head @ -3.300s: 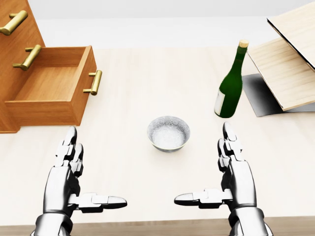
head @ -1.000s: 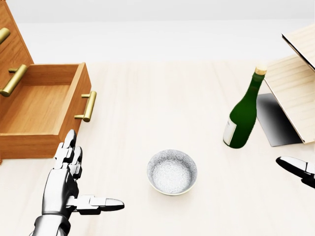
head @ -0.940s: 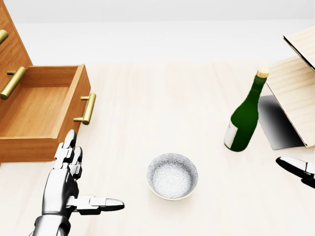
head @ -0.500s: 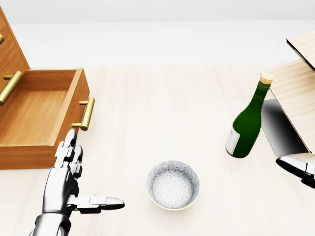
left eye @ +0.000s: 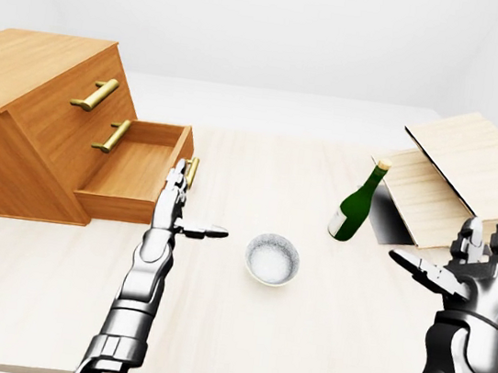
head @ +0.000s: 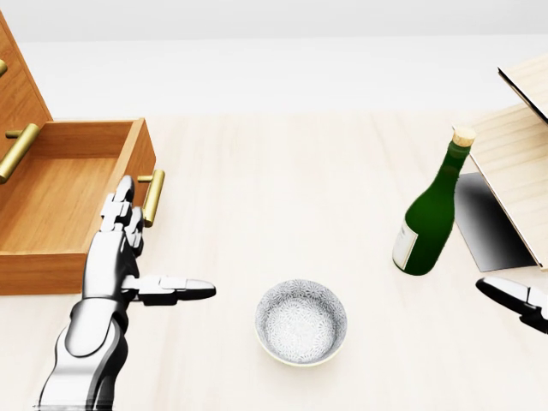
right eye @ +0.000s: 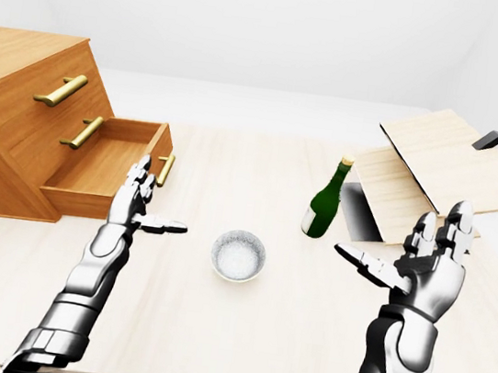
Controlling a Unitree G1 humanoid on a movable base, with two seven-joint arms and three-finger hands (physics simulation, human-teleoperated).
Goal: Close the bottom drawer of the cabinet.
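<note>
The wooden cabinet stands at the left of the table. Its bottom drawer is pulled out and empty, with a brass handle on its front panel. My left hand is open, fingers pointing up, its fingertips right beside the drawer's front corner, just left of the handle, thumb out to the right. My right hand is open and empty, raised at the far right, away from the cabinet.
A white bowl sits mid-table, right of my left hand. A green bottle stands upright further right. A tilted light-wood box with an open lid lies at the right. Two upper drawers with brass handles are shut.
</note>
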